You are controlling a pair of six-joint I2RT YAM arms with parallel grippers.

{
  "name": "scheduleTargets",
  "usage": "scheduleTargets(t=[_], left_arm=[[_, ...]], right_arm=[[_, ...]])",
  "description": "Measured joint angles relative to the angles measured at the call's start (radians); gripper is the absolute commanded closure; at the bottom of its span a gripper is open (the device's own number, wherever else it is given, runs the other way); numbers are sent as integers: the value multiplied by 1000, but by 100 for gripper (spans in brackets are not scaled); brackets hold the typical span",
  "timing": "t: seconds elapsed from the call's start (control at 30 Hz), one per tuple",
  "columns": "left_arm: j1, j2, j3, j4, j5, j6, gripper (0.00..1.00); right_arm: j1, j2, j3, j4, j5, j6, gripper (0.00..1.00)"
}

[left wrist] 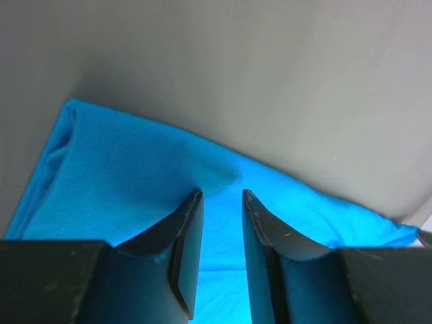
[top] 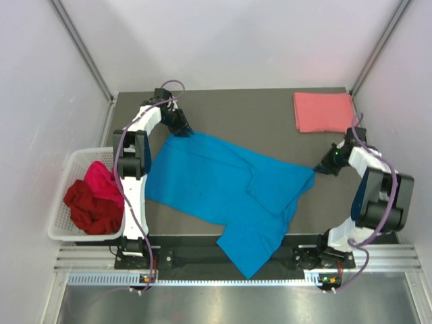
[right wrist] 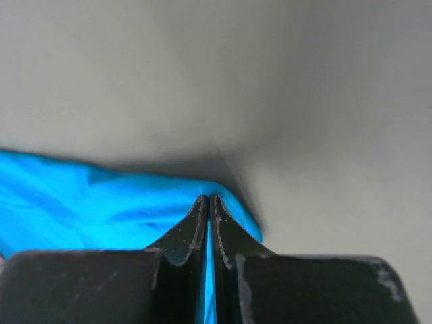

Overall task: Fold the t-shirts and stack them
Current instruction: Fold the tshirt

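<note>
The bright blue t-shirt (top: 223,182) lies spread across the middle of the table, its lower part hanging over the near edge. My left gripper (top: 181,128) is open at the shirt's far left corner, its jaws (left wrist: 221,196) a finger-width apart over the blue cloth (left wrist: 121,162). My right gripper (top: 317,167) is shut on the shirt's right corner, with blue cloth (right wrist: 88,209) pinched between the closed fingers (right wrist: 209,198). The salmon pink t-shirt (top: 322,111) lies folded at the far right. The dark red t-shirt (top: 91,209) and the magenta t-shirt (top: 101,179) lie crumpled in the basket.
The white lattice basket (top: 67,165) stands off the table's left edge beside the left arm. Light walls close in the table on the left, far and right sides. A metal rail (top: 223,270) runs along the near edge.
</note>
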Motion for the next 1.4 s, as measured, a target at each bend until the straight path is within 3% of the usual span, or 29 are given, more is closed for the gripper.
scheduleTargets(t=[0.2,0.5,0.8,1.1,1.4], left_arm=[[1,7,10,-4,3,0,65],[6,14,25,-10,18,4,60],[7,-24,10,-24,-70,28,54],[14,-158,-98,-24,-170,56,57],[7,-169,-177,-8,-151,43,55]], right_arm=[[-11,-210,-155,48,32,10,100],[-29,-114,-201,83,34,-11,100],[-33,-35,-101,79,61,-56,100],[-34,0,-54,53,65,-62,99],[-34,198,293,34,95,-44,99]])
